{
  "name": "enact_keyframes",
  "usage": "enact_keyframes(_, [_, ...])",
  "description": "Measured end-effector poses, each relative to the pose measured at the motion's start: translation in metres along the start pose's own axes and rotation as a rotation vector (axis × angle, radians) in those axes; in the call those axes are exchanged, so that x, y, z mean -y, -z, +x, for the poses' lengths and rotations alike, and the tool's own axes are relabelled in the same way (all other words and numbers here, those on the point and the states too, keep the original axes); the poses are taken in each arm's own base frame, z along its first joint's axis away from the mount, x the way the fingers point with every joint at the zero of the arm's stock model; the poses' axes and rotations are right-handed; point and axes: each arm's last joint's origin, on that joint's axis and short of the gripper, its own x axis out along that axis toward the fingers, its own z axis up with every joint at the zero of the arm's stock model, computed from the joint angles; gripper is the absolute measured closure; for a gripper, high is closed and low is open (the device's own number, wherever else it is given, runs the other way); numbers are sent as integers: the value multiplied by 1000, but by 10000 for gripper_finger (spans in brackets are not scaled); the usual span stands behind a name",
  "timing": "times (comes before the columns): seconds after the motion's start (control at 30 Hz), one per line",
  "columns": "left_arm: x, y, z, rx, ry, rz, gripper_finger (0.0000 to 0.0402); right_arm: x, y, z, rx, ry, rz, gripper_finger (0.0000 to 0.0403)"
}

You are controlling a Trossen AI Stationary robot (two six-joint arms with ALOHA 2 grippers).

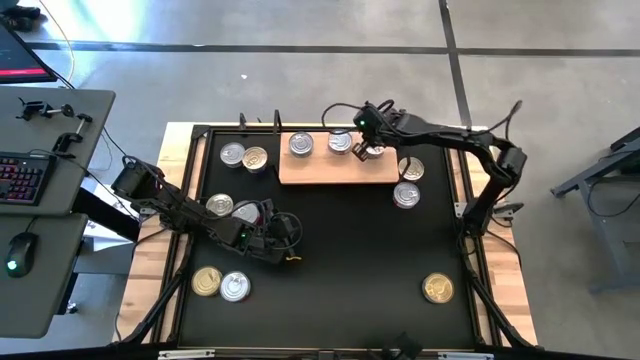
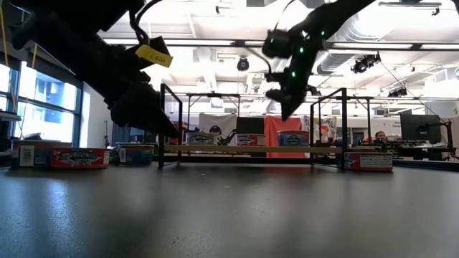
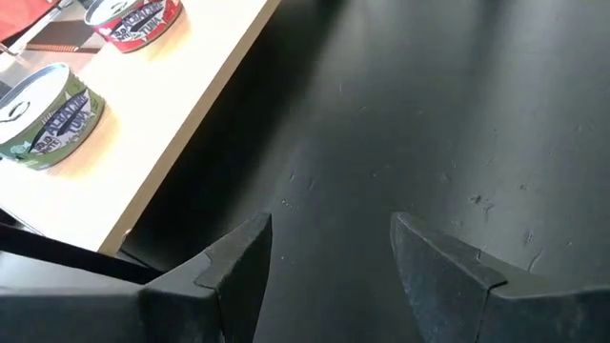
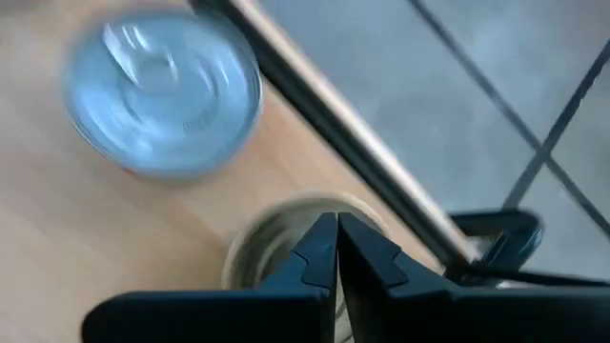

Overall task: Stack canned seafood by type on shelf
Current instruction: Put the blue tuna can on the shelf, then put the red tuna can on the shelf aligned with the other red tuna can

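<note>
The shelf [image 1: 335, 168] is a pale wood board at the mat's far side. Two silver-lidded cans [image 1: 301, 144] [image 1: 340, 141] stand on it. A third can [image 4: 272, 238] stands on it under my right gripper [image 1: 368, 148]. That gripper [image 4: 336, 229] is shut and, in the low view, hangs a little above the shelf [image 2: 287, 115]. My left gripper [image 1: 290, 240] hovers open over bare mat at centre left, nothing between its fingers [image 3: 329, 229]. Its wrist view shows the shelf's edge [image 3: 181, 124] with a red-labelled can [image 3: 138, 19] and a green-labelled can [image 3: 48, 119].
Loose cans lie on the black mat: two at far left [image 1: 243, 157], two beside the left arm [image 1: 230, 208], a gold and a silver one near left [image 1: 220, 284], two right of the shelf [image 1: 408, 182], and a gold one near right [image 1: 437, 289]. A black frame [image 2: 172, 122] stands behind the shelf.
</note>
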Motion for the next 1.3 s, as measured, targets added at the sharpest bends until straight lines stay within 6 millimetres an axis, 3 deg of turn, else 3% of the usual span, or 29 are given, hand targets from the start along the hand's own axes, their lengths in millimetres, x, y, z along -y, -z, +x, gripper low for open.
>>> enact_keyframes(0.13, [-1,3,0,-29,0,-3,193,-11,-6,-22,136,-114,15,399])
enact_keyframes(0.27, [-4,12,-2,-90,-30,-3,193,-50,8,-30,255,-351,-63,399])
enact_keyframes(0.47, [-2,25,-13,-140,-61,24,193,-129,67,-44,292,-553,-246,399])
enact_keyframes(0.63, [3,26,-18,-135,-22,25,194,-168,134,-49,276,-678,-277,399])
enact_keyframes(0.8, [3,8,-22,-133,218,37,204,-188,182,-61,229,-759,-214,399])
enact_keyframes(1.07, [-22,-21,-41,-9,307,60,218,-203,217,-84,230,-724,-284,399])
enact_keyframes(1.3, [-65,-19,-79,-291,228,-99,220,-195,235,-94,104,-661,-238,399])
